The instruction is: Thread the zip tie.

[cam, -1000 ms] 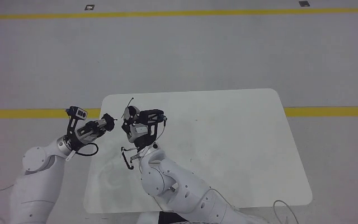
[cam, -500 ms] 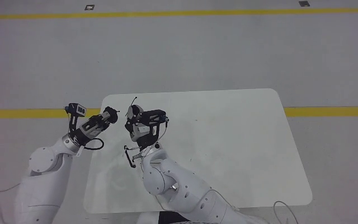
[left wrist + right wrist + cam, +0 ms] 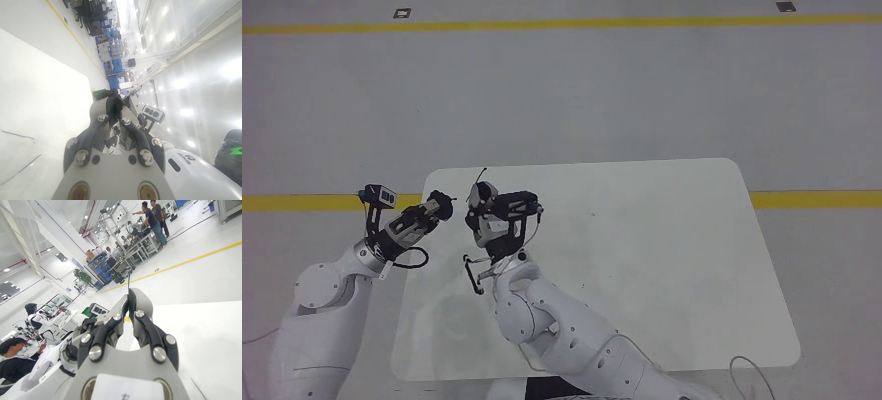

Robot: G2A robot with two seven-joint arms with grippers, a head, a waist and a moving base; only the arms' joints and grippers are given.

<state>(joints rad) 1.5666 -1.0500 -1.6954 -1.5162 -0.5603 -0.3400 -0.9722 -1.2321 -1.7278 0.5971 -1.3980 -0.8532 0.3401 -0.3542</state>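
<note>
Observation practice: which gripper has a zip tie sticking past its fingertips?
Both: a zip tie juts from the right gripper's shut jaws; the left gripper shows a short end too.

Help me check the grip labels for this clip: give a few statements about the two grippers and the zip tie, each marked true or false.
1. The right gripper is shut on a thin black plastic zip tie. True.
2. The zip tie's end sticks out past that gripper's fingertips. True.
3. The left gripper is spread wide open. False: its fingers are pressed together.
4. The two grippers touch each other. False: the top view shows a gap between them.
5. Both grippers hang by the right end of the white rounded table. False: they are at its left end.
</note>
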